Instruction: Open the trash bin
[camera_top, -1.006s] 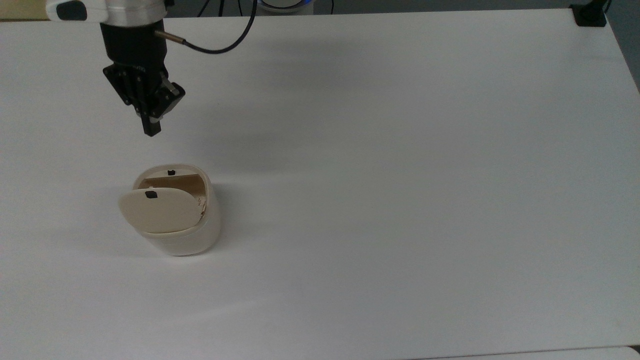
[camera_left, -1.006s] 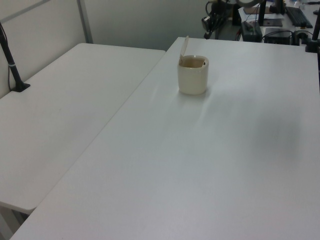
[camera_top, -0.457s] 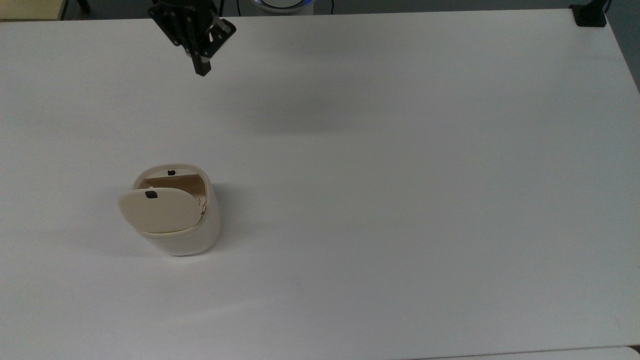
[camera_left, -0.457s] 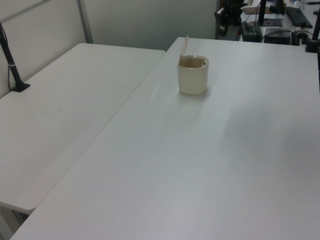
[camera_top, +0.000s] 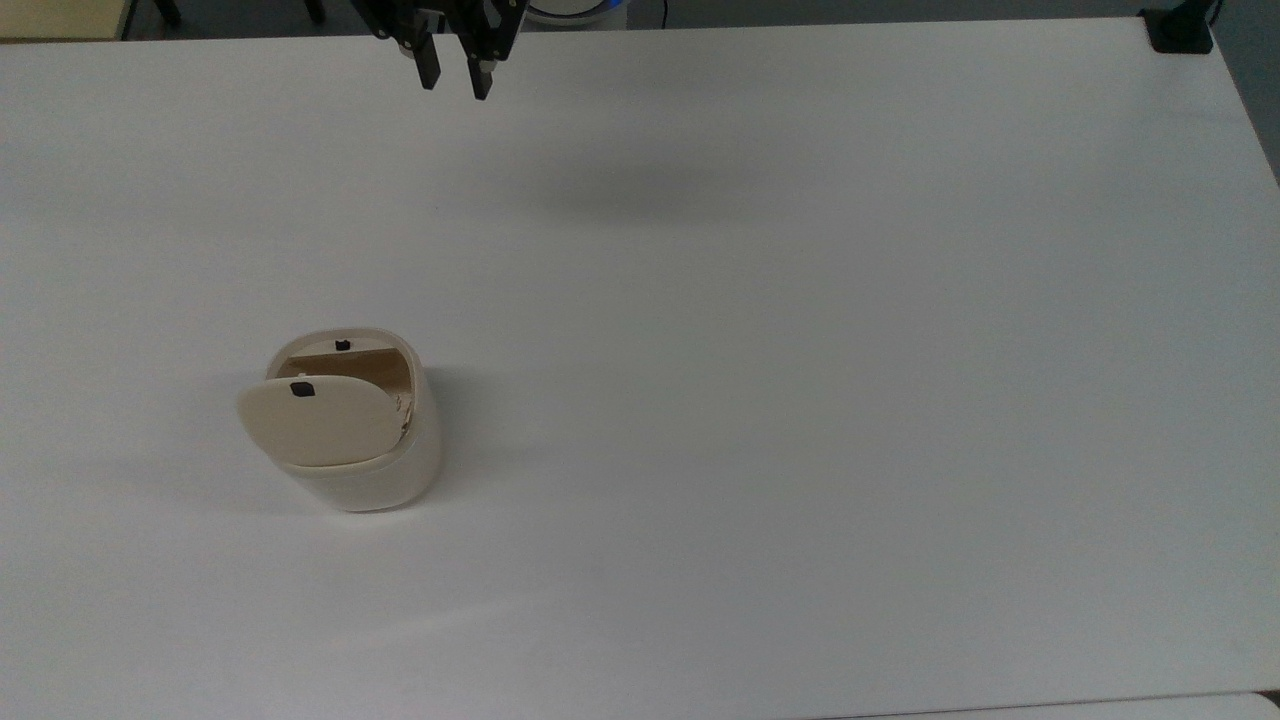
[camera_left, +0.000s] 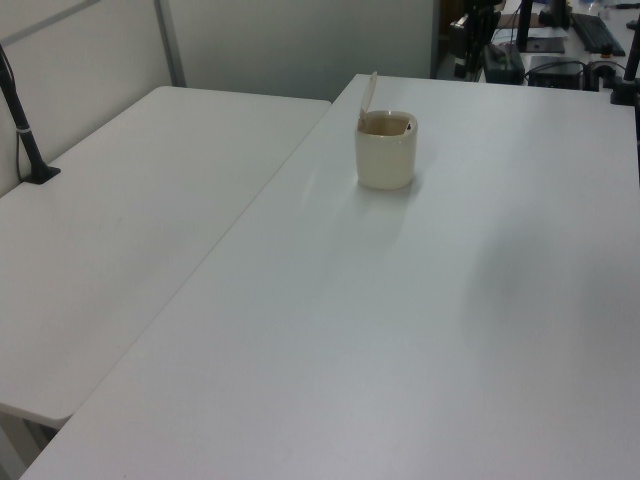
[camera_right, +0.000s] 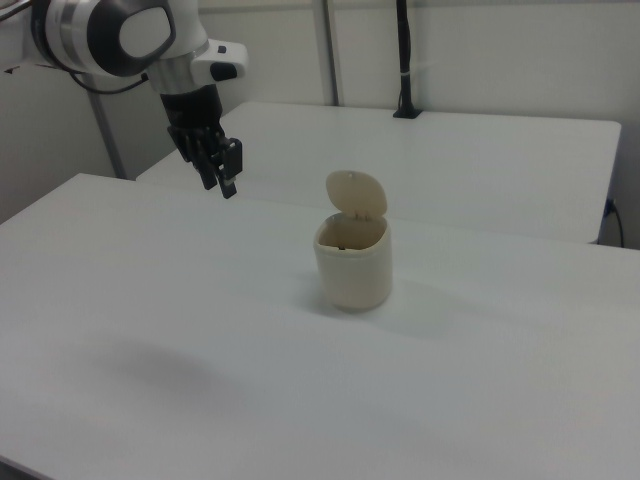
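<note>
Retreating from the bin, the gripper now hangs well apart from it, fingers apart; its lid stands raised, so the job seems done.

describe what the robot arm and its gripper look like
The arm is glossy white with rounded joints, dark grey caps and a silver metal ring. A black wrist block carries the black gripper, which has two slim, straight fingers.
</note>
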